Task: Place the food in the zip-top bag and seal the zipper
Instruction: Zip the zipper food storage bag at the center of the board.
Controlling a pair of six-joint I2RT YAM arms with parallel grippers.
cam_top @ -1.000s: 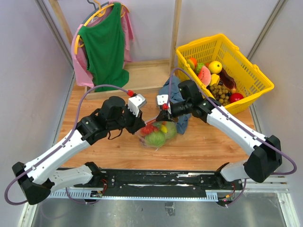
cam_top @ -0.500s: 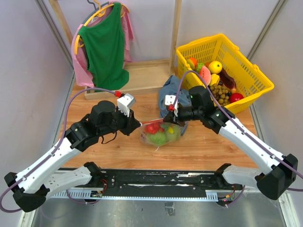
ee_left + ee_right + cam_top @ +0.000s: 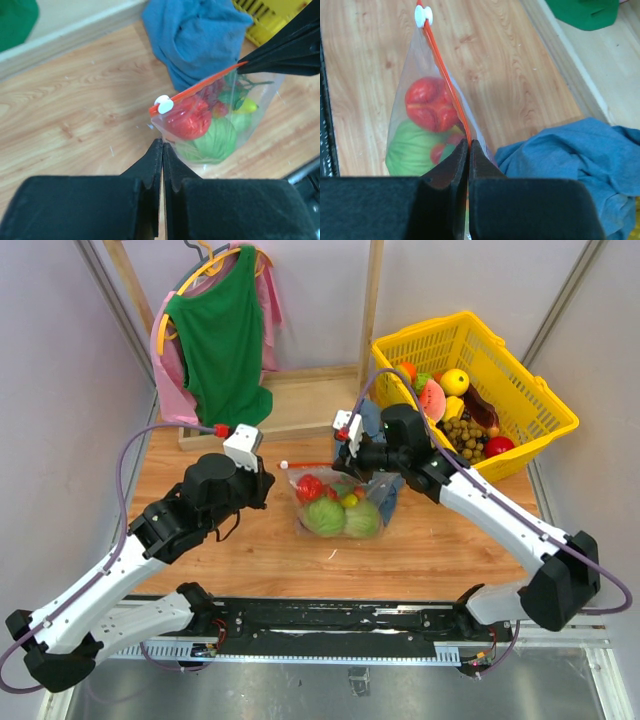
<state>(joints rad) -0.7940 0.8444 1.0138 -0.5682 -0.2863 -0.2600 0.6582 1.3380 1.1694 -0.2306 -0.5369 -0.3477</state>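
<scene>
The right hand (image 3: 468,142) is clamped on the zipper (image 3: 442,65), its two fingers pressed flat against the red-orange strip near the end closest to the blue cloth (image 3: 560,155). It holds that edge of the zip-top bag (image 3: 335,505) up while the bag's belly hangs above the wooden surface (image 3: 250,550), between the two arms. From the fingers the strip runs as one thin taut line to a white slider (image 3: 163,104) at its far end.

Inside the clear plastic lie a red piece (image 3: 189,120), a pale-green cabbage (image 3: 215,142) beneath it and a small yellow piece (image 3: 247,106).

The left hand (image 3: 161,145) has its fingers closed together with nothing between them; it hangs near the slider end of the bag, apart from it. A yellow basket (image 3: 540,410) of other toy food stands at the far right.
</scene>
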